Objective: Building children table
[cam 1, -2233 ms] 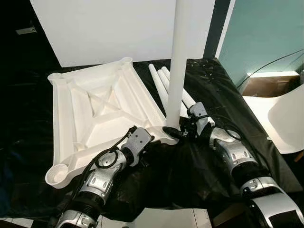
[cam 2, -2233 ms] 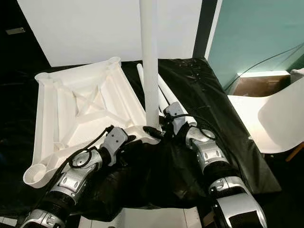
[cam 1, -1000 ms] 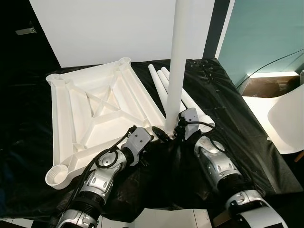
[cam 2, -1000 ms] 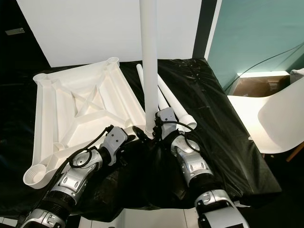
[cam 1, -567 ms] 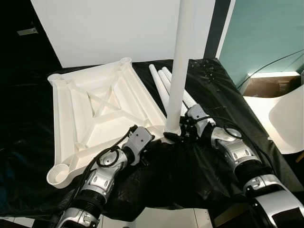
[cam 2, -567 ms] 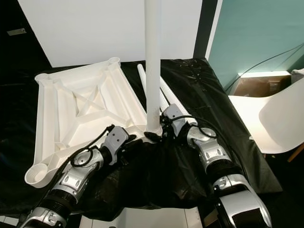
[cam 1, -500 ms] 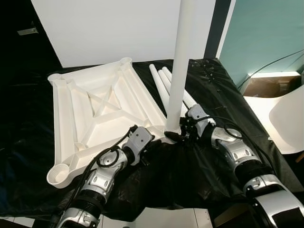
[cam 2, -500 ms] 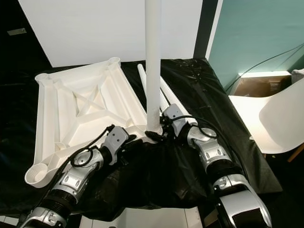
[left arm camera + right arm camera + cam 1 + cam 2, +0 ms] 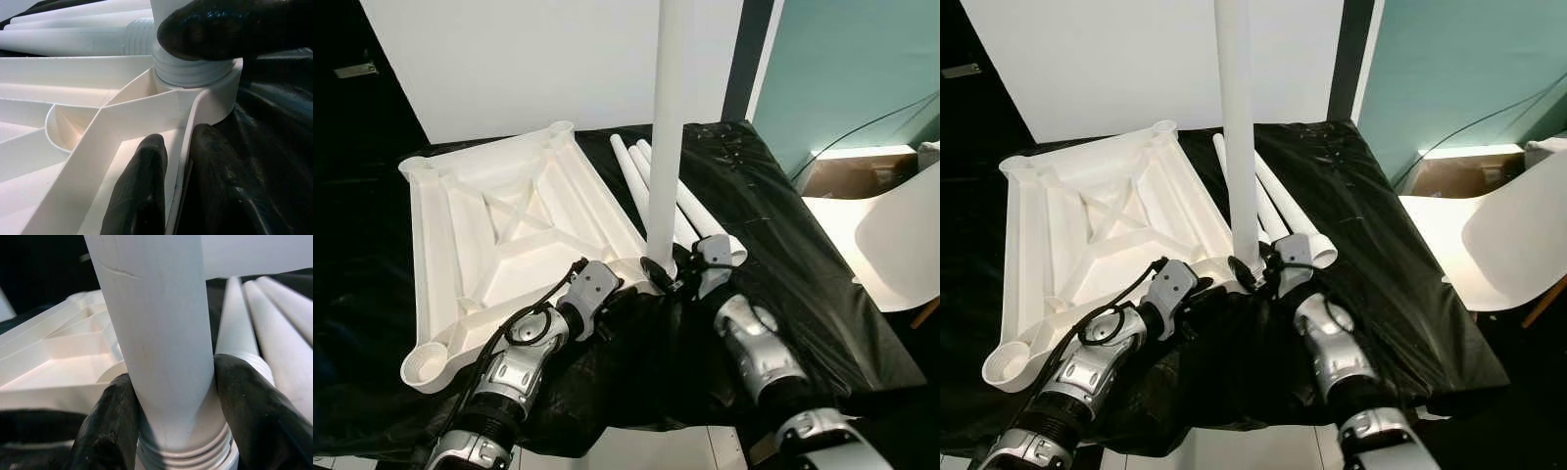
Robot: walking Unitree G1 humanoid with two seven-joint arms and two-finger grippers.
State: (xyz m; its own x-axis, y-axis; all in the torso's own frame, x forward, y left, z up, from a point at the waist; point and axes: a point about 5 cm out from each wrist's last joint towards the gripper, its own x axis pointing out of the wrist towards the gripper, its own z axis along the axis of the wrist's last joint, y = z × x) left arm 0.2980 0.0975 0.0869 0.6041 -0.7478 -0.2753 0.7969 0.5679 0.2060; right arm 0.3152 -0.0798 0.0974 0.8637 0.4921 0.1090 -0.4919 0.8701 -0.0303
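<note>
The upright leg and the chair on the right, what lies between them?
Spare white legs lying beside the upright leg, then bare black cloth right up to the chair, per the left eye view.

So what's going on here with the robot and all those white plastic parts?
The robot is putting together a small white table. The tabletop lies upside down on a black-covered surface. The right gripper clamps the base of an upright leg, whose threaded end sits in the corner socket nearest the robot. The left gripper pinches the tabletop's rim beside that socket, steadying it. More legs lie loose on the cover to the right of the tabletop, waiting their turn.
</note>
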